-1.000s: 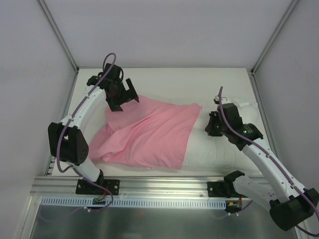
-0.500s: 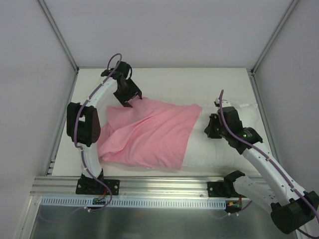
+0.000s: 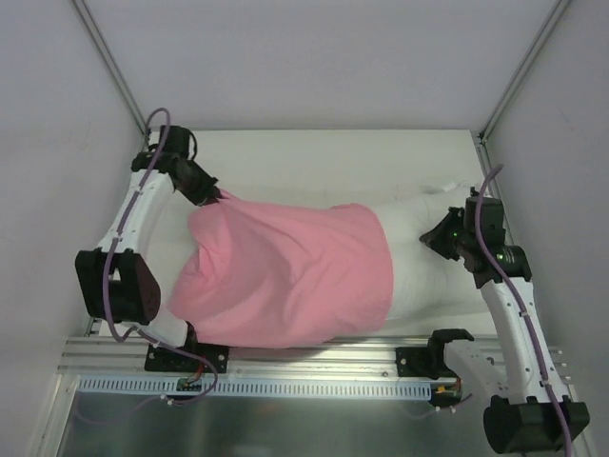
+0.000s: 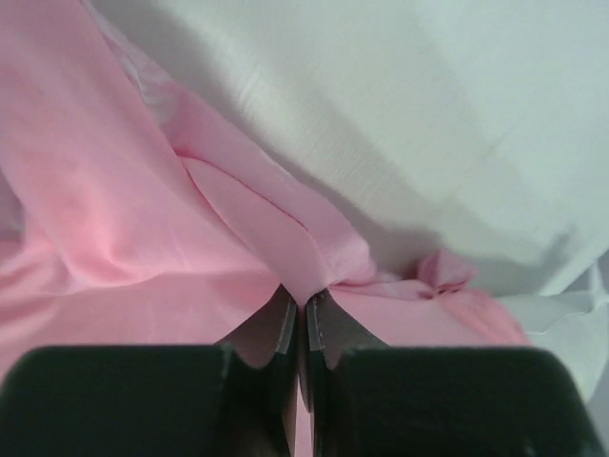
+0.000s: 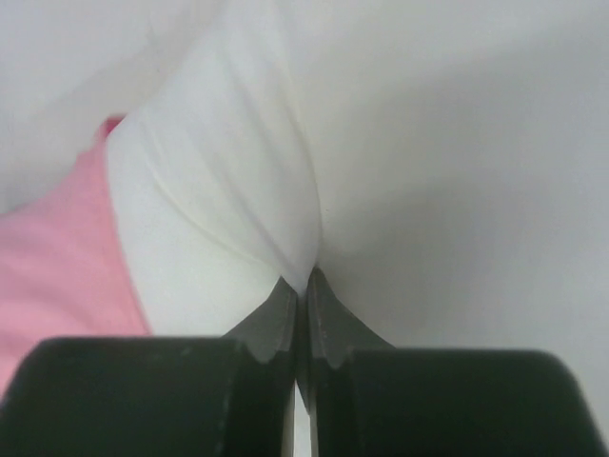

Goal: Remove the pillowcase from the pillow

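Observation:
The pink pillowcase (image 3: 285, 276) is stretched over the left part of the white pillow (image 3: 419, 257), whose right end lies bare. At the case's far left corner my left gripper (image 3: 217, 195) is shut on a pinched fold of the pink pillowcase (image 4: 276, 238); the left wrist view shows the cloth caught between the fingertips. My right gripper (image 3: 440, 238) is shut on a fold of the white pillow (image 5: 276, 190) at its right end, with the case's pink edge (image 5: 57, 257) off to the left in that view.
The white tabletop (image 3: 333, 157) runs behind the pillow to the back wall. Metal corner posts (image 3: 114, 67) rise at both back corners. A rail (image 3: 314, 367) with the arm bases lines the near edge.
The left gripper closed on the pillowcase's far left corner and pulled it left, spreading the cloth taut. The right arm drew the pillow's end to the right.

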